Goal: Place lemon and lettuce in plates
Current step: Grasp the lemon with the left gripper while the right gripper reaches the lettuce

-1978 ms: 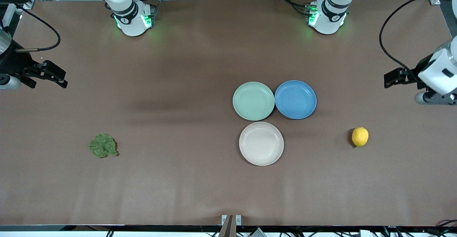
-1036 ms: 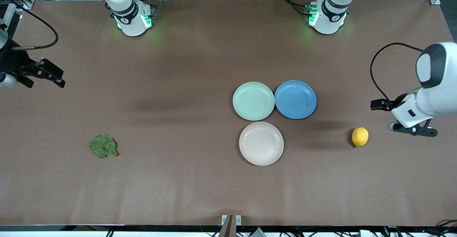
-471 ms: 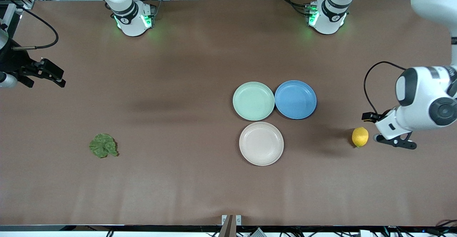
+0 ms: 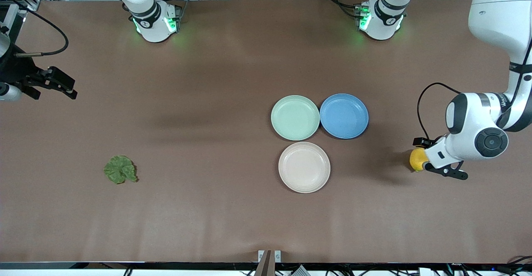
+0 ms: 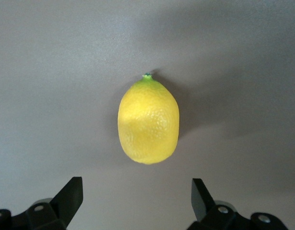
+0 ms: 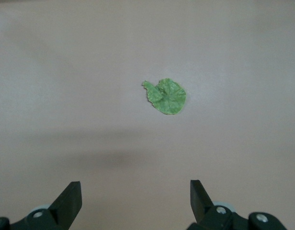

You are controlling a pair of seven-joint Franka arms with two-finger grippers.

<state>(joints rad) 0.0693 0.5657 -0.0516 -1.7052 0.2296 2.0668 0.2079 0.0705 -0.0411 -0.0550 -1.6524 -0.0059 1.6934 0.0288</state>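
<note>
The lemon (image 4: 416,160) lies on the table toward the left arm's end, partly covered by my left gripper (image 4: 430,159), which hangs just above it. In the left wrist view the lemon (image 5: 148,122) lies ahead of the open, empty left gripper (image 5: 136,184), not between its fingers. The lettuce (image 4: 120,169) lies flat toward the right arm's end. My right gripper (image 4: 66,88) waits in the air at that end of the table, open and empty (image 6: 135,187), and looks down at the lettuce (image 6: 166,97). The mint plate (image 4: 295,117) and the cream plate (image 4: 304,167) sit mid-table, both empty.
A blue plate (image 4: 344,115) touches the mint plate on the side toward the left arm's end. The cream plate is nearer the front camera than both. Brown table surface (image 4: 208,114) lies between the lettuce and the plates.
The left arm has swung from the table's end down toward the lemon and now hangs over it. The right gripper has barely moved. Lemon, lettuce and plates have not moved.
</note>
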